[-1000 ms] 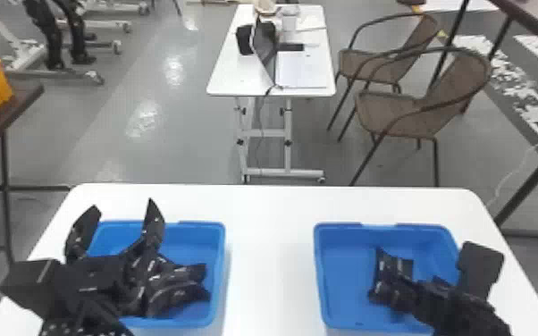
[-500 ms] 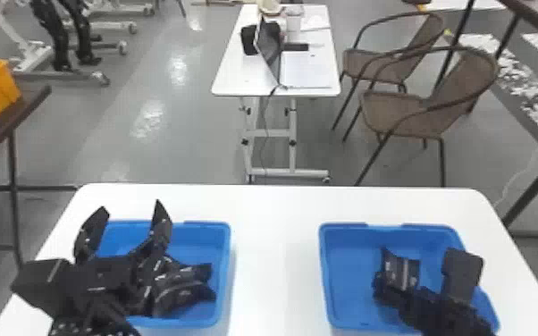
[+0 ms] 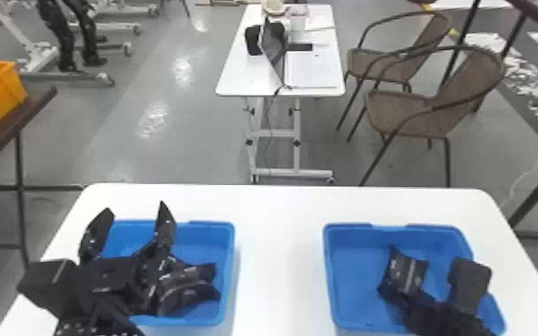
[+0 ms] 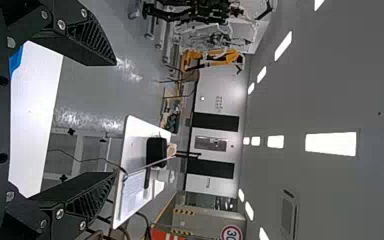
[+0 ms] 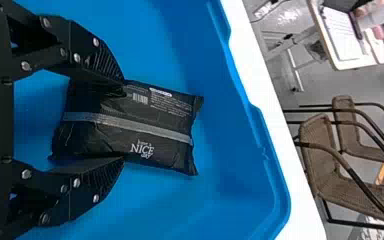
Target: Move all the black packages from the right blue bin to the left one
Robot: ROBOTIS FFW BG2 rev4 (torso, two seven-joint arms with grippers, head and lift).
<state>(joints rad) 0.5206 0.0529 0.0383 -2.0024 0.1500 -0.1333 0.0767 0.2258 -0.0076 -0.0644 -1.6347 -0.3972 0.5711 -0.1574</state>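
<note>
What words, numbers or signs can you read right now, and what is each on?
"NICE": on the black plastic package with a grey stripe, in the right blue plastic bin.
"30": on the round red-rimmed sign in the background.
Too small to read: the package's print around "NICE" and near its barcode.

The table [image 3: 280,250] is white; left bin [image 3: 210,245] and right bin [image 3: 353,268] rest there.

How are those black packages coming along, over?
Right gripper around black package in right bin, hold unconfirmed. Left gripper open over left bin, possibly in the way.
</note>
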